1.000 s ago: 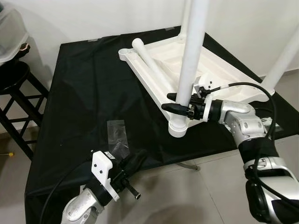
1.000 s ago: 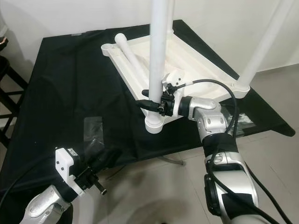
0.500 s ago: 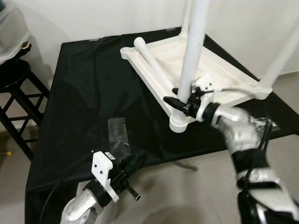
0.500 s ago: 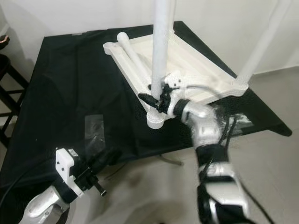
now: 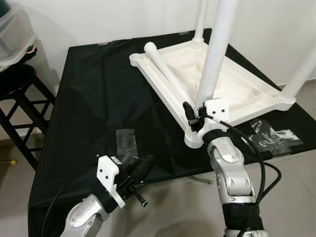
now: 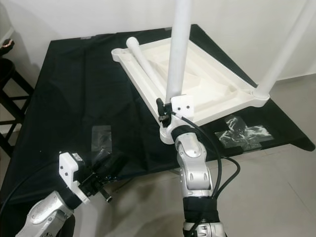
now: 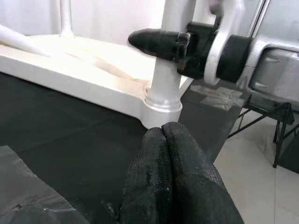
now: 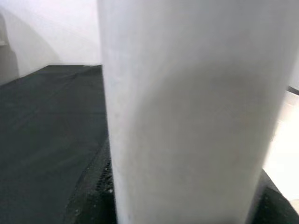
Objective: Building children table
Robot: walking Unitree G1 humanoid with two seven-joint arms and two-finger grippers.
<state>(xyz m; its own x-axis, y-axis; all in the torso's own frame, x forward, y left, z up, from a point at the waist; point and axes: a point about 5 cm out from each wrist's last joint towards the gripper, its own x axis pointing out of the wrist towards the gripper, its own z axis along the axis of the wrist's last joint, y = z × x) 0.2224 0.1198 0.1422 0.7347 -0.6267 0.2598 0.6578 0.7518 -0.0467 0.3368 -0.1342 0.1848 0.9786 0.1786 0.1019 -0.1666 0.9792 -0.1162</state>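
Observation:
The white children's table [image 5: 247, 94] lies upside down on the black cloth. Three legs stand up from its corners, and a loose leg [image 5: 165, 71] lies across its underside. My right gripper [image 5: 193, 114] is at the foot of the near corner leg [image 5: 215, 59], shut on it. In the right wrist view this leg [image 8: 187, 107] stands between the black fingers [image 8: 91, 191]. My left gripper [image 5: 146, 161] hovers low at the cloth's front edge, shut and holding nothing. Its closed fingertips [image 7: 164, 133] point at the leg's socket [image 7: 161, 105].
A clear plastic bag [image 5: 126, 140] lies on the cloth just beyond my left gripper. Another crumpled bag [image 5: 270, 133] lies right of the near corner. A black stool [image 5: 17, 84] stands to the left of the cloth-covered table [image 5: 84, 89], with bare floor in front.
My right forearm has swung from the right side round to the near side, with the gripper staying at the foot of the near leg. The left gripper has hardly moved.

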